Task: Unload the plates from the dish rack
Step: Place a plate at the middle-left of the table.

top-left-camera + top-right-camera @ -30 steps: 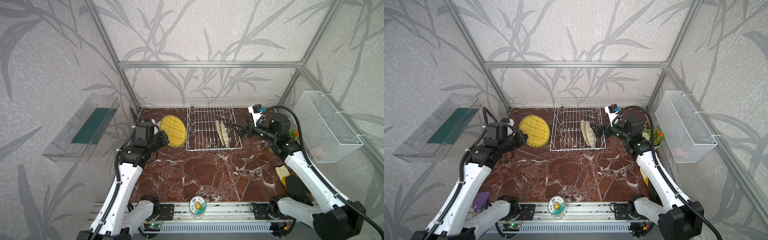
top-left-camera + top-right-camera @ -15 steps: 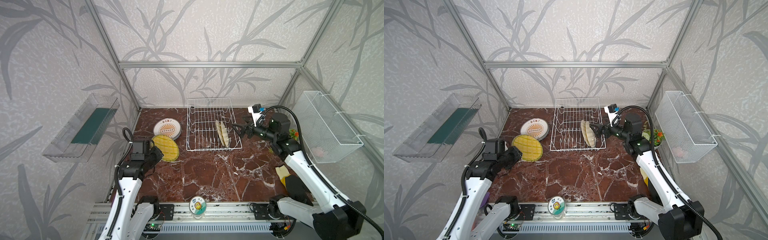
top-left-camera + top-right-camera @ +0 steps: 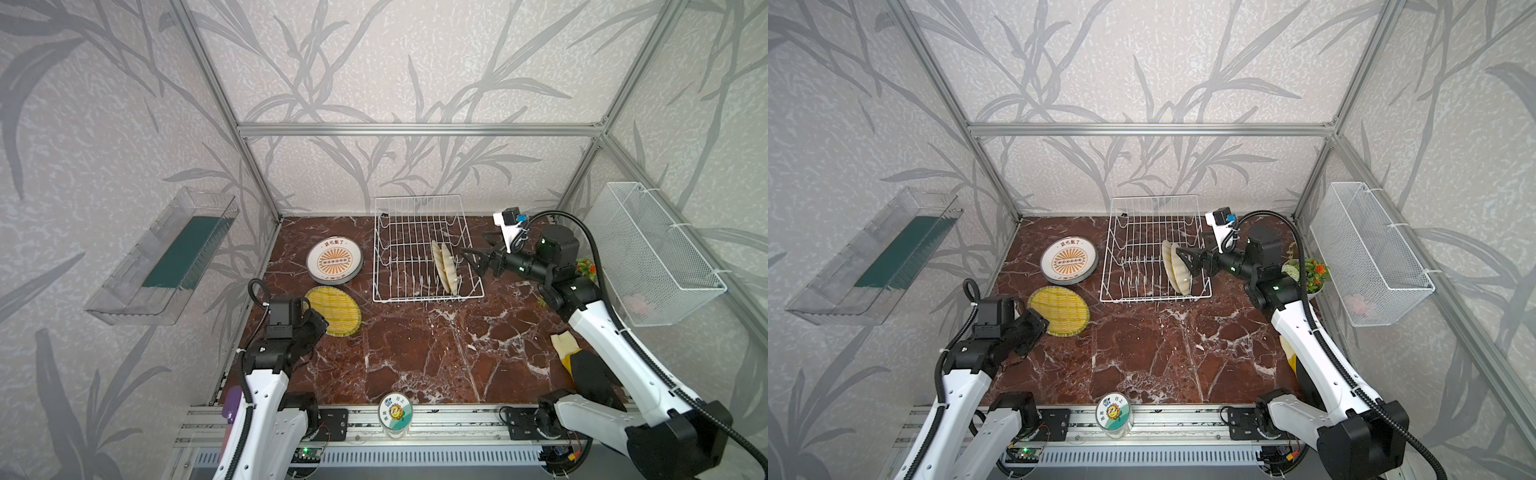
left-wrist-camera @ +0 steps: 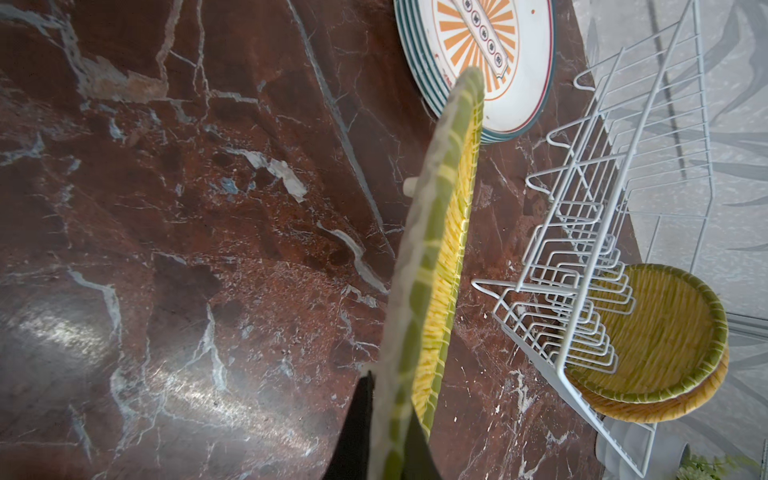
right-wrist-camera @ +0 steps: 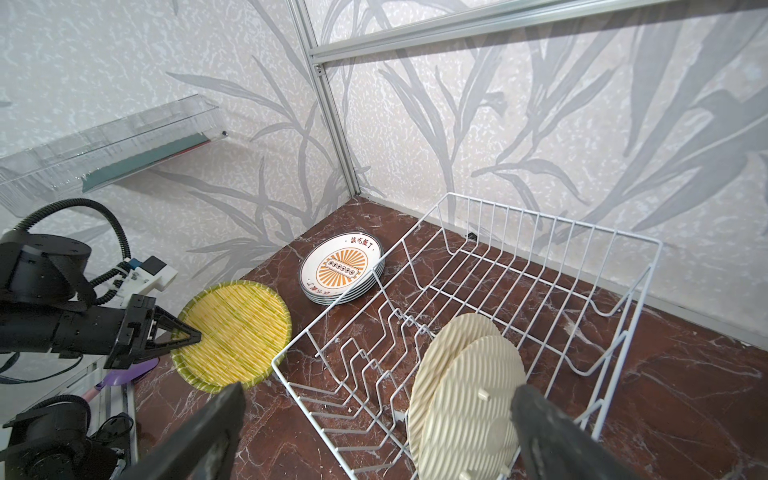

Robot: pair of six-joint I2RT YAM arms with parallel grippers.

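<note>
Left gripper clamped on the rim of a yellow woven plate, low beside the stack of white plates; released early, it could drop or bump that stack. Right gripper, jaws wide apart, faces 2 plates standing in the dish rack and might snag a wire. Whether the held plate touches the table is unclear.

Yel. woven plate, wht wire rack
</note>
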